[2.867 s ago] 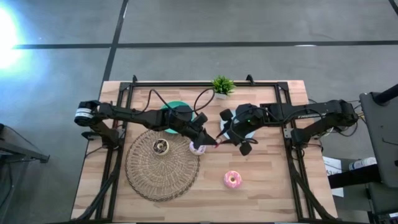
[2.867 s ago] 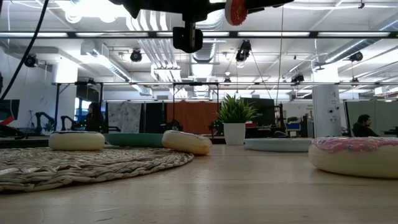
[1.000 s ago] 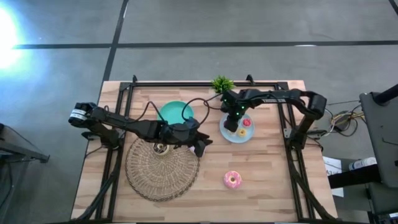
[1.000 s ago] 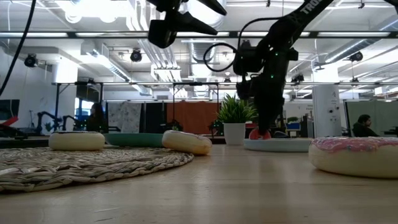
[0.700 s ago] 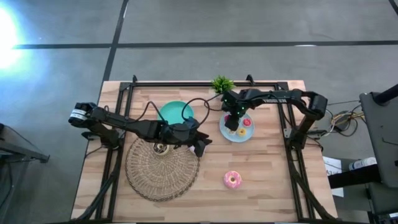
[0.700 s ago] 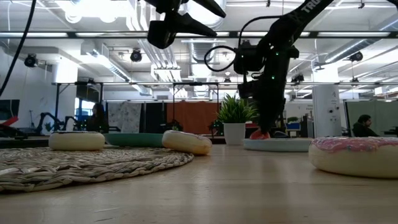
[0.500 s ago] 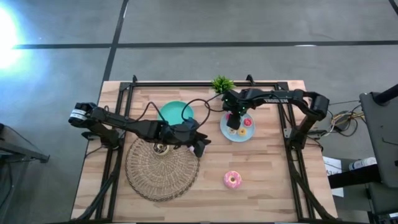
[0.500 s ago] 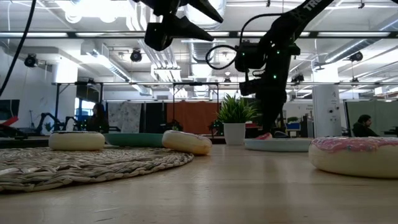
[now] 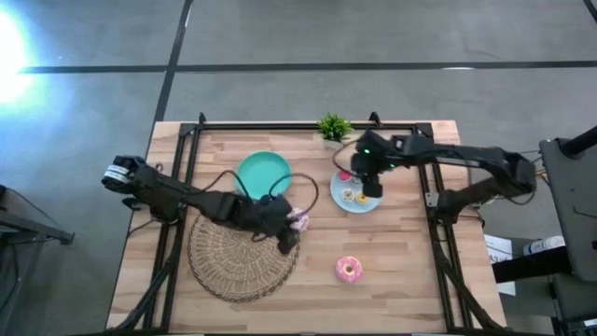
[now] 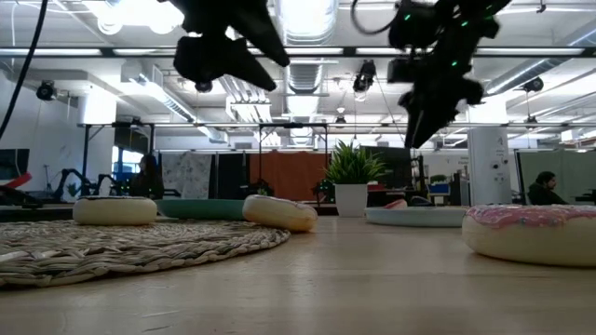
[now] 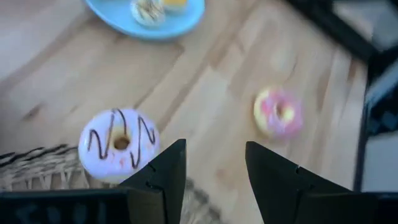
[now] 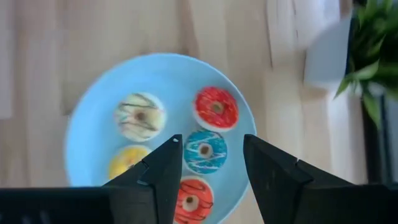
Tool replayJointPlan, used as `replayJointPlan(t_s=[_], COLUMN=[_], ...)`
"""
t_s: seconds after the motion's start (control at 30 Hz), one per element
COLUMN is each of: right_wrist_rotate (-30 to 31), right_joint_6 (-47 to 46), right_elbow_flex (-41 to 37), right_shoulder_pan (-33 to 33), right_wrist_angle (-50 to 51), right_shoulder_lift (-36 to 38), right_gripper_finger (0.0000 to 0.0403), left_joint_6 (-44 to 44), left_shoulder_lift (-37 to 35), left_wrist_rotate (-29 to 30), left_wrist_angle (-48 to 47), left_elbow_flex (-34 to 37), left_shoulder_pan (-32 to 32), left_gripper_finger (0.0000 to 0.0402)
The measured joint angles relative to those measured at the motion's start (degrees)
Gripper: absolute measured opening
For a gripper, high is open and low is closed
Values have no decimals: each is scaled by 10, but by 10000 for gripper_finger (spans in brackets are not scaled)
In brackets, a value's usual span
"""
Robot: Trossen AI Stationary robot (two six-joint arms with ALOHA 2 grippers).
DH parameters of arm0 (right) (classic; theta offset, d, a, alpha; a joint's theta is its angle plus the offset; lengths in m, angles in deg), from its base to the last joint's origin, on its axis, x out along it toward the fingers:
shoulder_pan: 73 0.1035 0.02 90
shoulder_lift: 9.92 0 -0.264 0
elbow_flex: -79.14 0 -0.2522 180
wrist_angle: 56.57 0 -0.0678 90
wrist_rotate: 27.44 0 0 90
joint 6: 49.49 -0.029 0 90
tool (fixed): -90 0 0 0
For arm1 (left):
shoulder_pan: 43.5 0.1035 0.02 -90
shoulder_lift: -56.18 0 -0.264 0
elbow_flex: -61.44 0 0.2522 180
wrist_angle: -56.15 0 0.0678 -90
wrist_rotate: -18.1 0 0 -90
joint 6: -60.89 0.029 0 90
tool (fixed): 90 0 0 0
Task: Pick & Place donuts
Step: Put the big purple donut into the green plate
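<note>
Left gripper [image 11: 211,177] hangs empty with fingers apart over the pale pink-white donut [image 11: 118,144] at the woven mat's [image 9: 244,259] right edge. It looks light and stiff; pinch across 1 side of the ring. Right gripper [image 12: 209,163], fingers apart and empty, hovers above 5 tiny donuts on the light-blue plate [image 12: 93,121].

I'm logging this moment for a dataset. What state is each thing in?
Right gripper: open, empty, above the light-blue plate.
Left gripper: open, empty, above the mat's edge.
Light-blue plate: holds five small donuts.
White drizzled donut: tilted, at the woven mat's edge.
Pink donut: flat on bare table.
Teal plate: nothing seen on it.
</note>
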Motion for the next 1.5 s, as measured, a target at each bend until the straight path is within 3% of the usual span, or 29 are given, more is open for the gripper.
replayJointPlan(t_s=[0.27, 0.43, 0.63, 0.9, 1.1, 1.27, 1.5], right_wrist_rotate=[3, 7, 53, 54, 54, 54, 54], right_joint_6=[0, -33, -67, -84, -92, -103, -121], right_elbow_flex=[-83, -103, -102, -101, -101, -101, -101], right_shoulder_pan=[43, 57, 74, 78, 78, 78, 78], right_wrist_angle=[-54, -51, -55, -60, -60, -61, -63], right_shoulder_lift=[111, 122, 121, 125, 125, 125, 125], right_gripper_finger=[164, 164, 164, 164, 164, 161, 151], left_joint_6=[162, 270, 358, 379, 388, 400, 400], left_shoulder_lift=[56, 84, 110, 140, 149, 169, 176], left_wrist_rotate=[10, 13, 21, 16, -40, -46, 28], left_wrist_angle=[-15, -15, -14, -14, -14, -15, -33], left_elbow_flex=[1, 1, -6, -8, -8, -9, -36], left_shoulder_pan=[-20, -9, 0, 35, 45, 46, 47], left_gripper_finger=[139, 139, 139, 139, 139, 139, 139])
